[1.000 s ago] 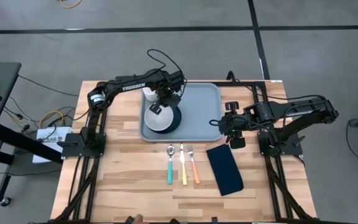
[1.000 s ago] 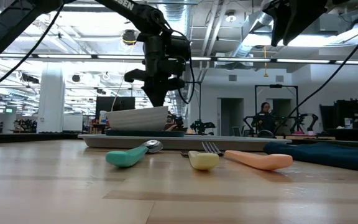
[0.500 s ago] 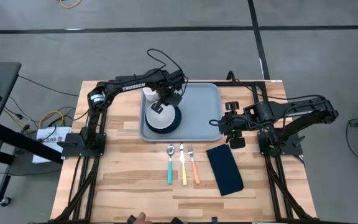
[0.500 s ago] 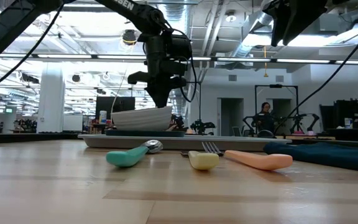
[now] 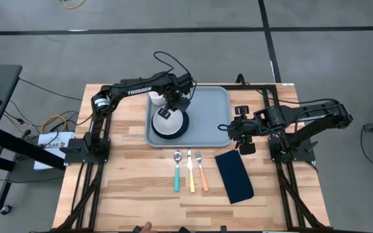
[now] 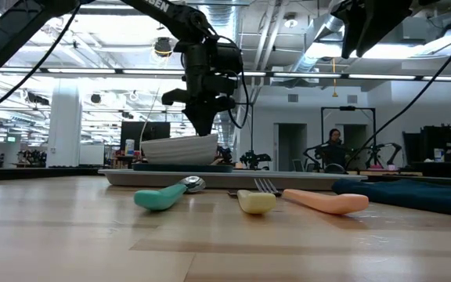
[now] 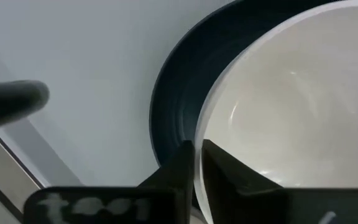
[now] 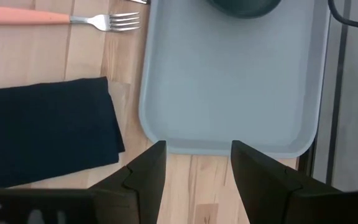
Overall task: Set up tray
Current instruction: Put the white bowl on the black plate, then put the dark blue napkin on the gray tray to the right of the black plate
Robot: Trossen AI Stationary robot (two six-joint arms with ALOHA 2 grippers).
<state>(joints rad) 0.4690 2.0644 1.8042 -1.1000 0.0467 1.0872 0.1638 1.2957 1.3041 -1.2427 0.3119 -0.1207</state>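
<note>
The light grey-blue tray (image 5: 206, 110) lies at the table's far middle. A dark navy plate (image 5: 184, 127) lies on its left half, under a white bowl (image 5: 166, 125). My left gripper (image 5: 171, 107) is shut on the bowl's far rim, and the bowl (image 6: 180, 149) sits tilted over the plate (image 6: 182, 166). A white cup (image 5: 154, 98) stands on the tray's far left corner. My right gripper (image 5: 233, 133) is open and empty, above the tray's right edge (image 8: 229, 148). My left gripper pinches the bowl's rim (image 7: 199, 134) on its far side, one finger (image 7: 229, 171) inside the bowl and one finger (image 7: 176, 168) outside. The fingers come from above, pointing down. The bowl sits tilted, its gripped side higher; whether its base touches the plate, I cannot tell.
A teal spoon (image 5: 177, 171), a yellow knife (image 5: 190, 171) and an orange fork (image 5: 201, 171) lie side by side on the wood, near of the tray. A dark navy folded napkin (image 5: 234, 176) lies to their right. The tray's right half is bare.
My left gripper has gone a little toward the table's right edge with the bowl, which has shifted the same way over the plate and stays tilted.
</note>
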